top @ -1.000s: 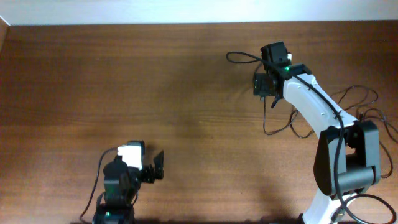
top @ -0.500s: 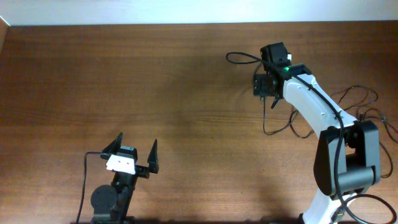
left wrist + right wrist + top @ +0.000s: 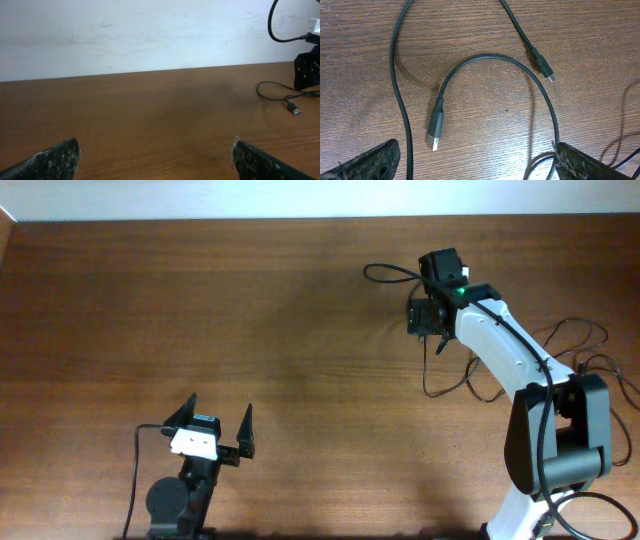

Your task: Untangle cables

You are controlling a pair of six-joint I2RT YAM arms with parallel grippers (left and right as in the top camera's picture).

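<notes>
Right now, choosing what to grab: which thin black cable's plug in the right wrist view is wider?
The silver-tipped black plug at lower left; the upper-right plug is far slimmer.

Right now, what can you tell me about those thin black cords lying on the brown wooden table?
The thin black cords look like rubbery, flexible cable, lying loose in curves flat on the brown wooden table. One strand arches and ends in a flat silver-tipped USB plug; another ends in a smaller plug. The open right gripper hovers above, holding none.

even soft light; faint shadows; overhead slightly blurry; right wrist sharp
</notes>
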